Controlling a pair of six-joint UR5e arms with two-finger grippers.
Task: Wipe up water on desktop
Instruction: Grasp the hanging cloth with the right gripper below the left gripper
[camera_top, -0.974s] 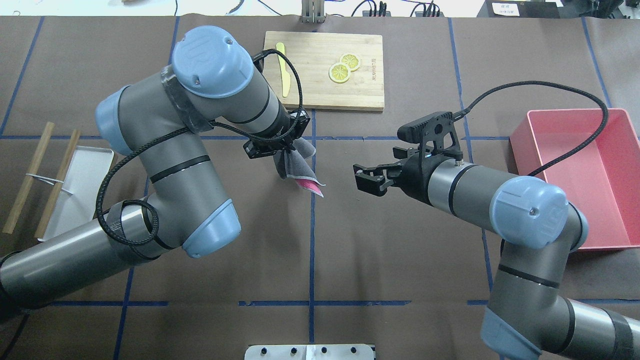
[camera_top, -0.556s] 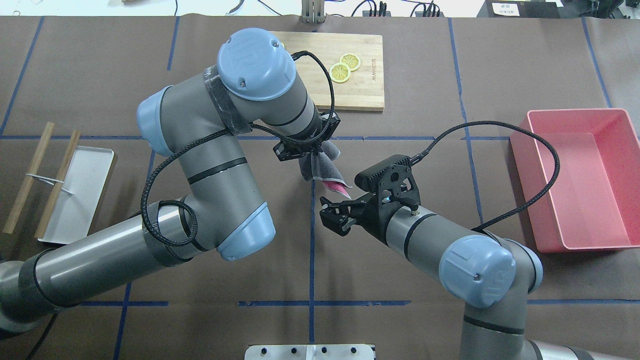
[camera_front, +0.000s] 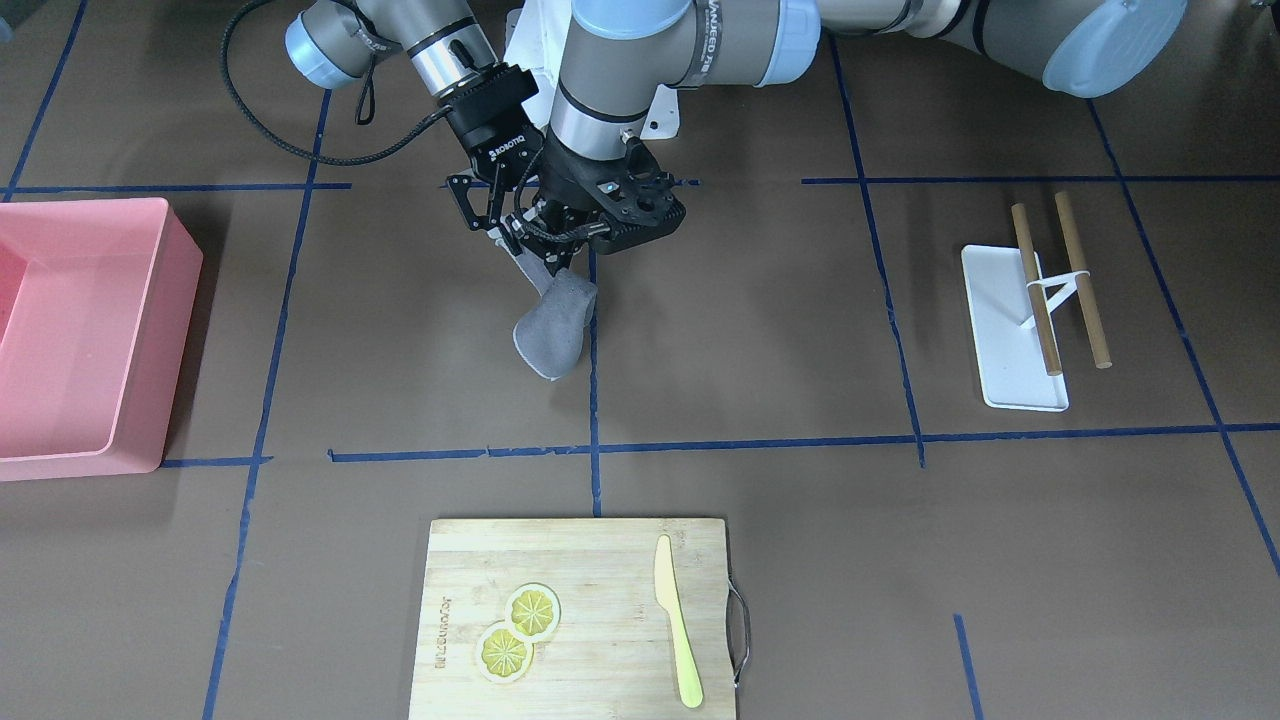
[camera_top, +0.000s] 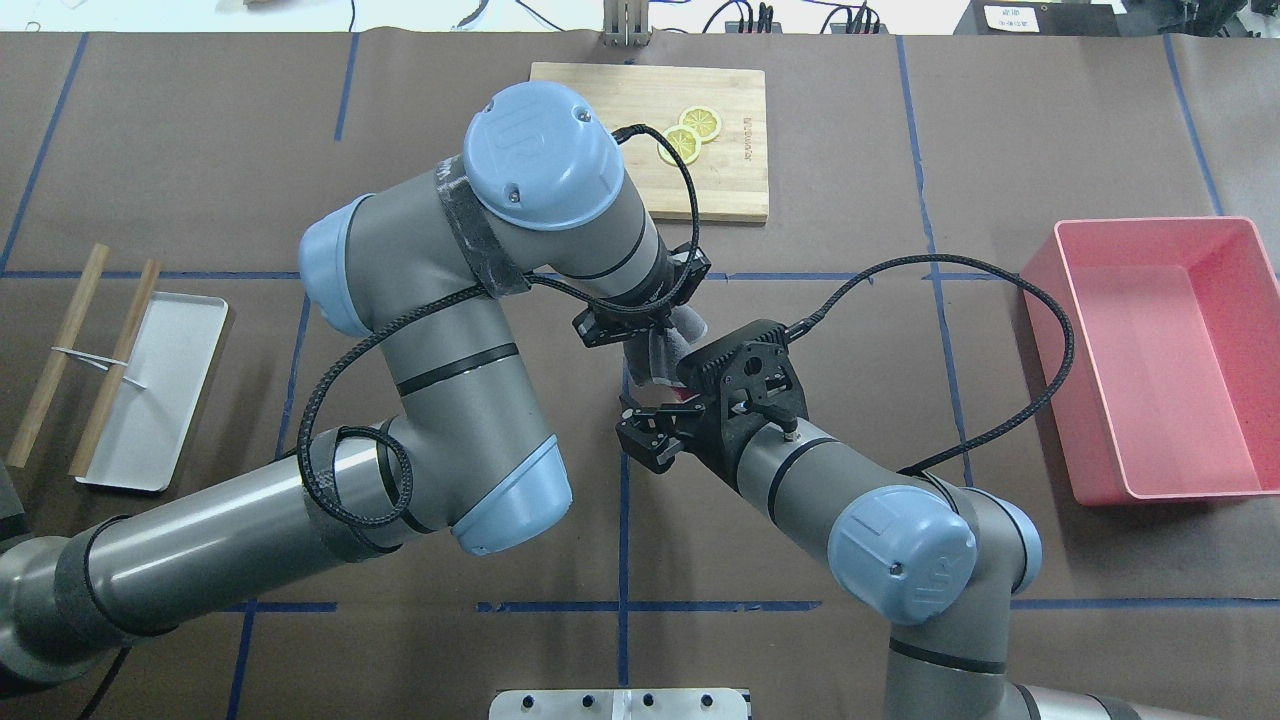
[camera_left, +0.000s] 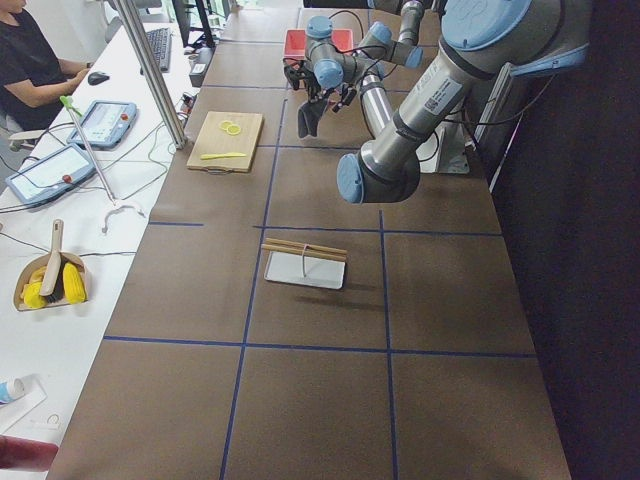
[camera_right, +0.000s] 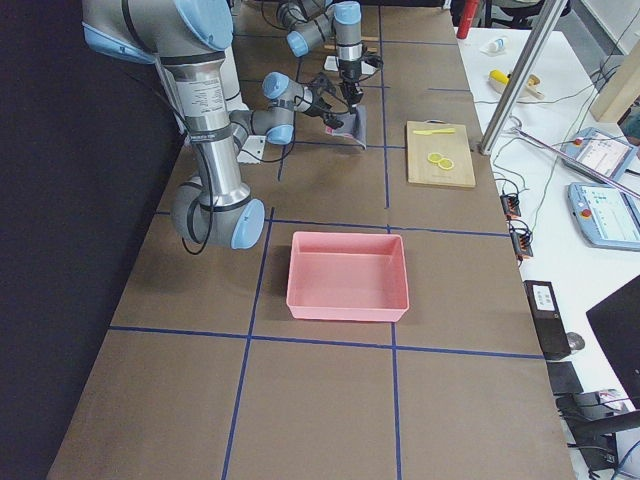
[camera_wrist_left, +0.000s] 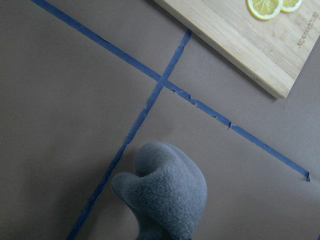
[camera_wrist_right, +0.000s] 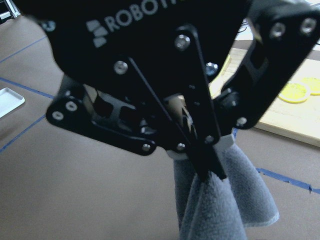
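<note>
Hanging from the clamped left gripper (camera_top: 648, 335), a grey cloth (camera_front: 552, 330) is held over the desktop (camera_front: 780, 320) near its middle tape crossing. The right gripper (camera_top: 646, 438) is poised just beside it, jaws apart. A hand-over seems in hand; next, a firm grip on the cloth is called for. No water can be made out.

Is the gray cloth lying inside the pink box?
No, the gray cloth hangs pinched in the left gripper, well away from the pink box.
</note>
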